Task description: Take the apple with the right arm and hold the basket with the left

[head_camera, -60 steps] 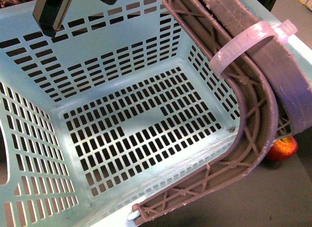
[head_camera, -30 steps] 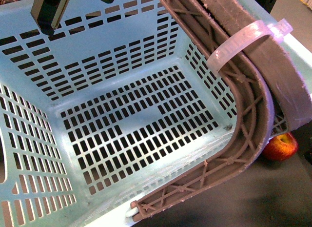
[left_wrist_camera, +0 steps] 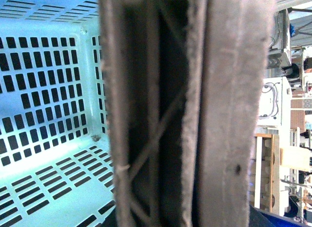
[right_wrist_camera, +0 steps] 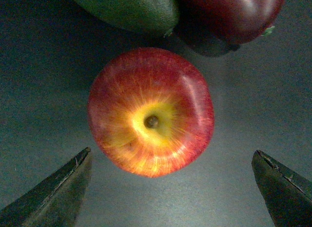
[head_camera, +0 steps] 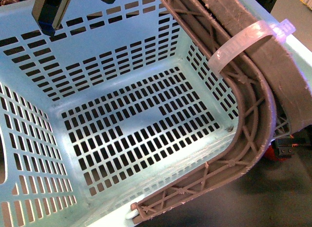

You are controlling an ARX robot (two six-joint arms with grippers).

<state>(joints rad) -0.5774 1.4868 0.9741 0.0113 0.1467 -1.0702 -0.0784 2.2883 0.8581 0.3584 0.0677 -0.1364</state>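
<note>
The pale mint-green basket [head_camera: 122, 66] fills the front view, tilted, and it has nothing in it. Its grey-brown ribbed handle [head_camera: 253, 119] with a white zip tie [head_camera: 243, 41] runs down the right side. My left gripper is shut on the basket. Its fingers do not show; the handle [left_wrist_camera: 195, 114] fills the left wrist view. The apple [right_wrist_camera: 151, 112] lies stem-up on the dark table. My right gripper [right_wrist_camera: 170, 188] is open, with its fingertips [right_wrist_camera: 53, 193] wide on either side of the apple and not touching it. In the front view the right gripper [head_camera: 285, 149] covers part of the apple.
A dark green oval fruit [right_wrist_camera: 131, 10] and a dark red fruit [right_wrist_camera: 234, 14] lie just beyond the apple, close to it. A dark arm part with a blue tip [head_camera: 51, 12] hangs over the basket's far wall. Grey table [head_camera: 273, 197] shows to the right of the basket.
The apple was in plain sight beside the basket's right corner. Now my right gripper has come down over it and partly hides it in the front view. The basket shifted slightly.
</note>
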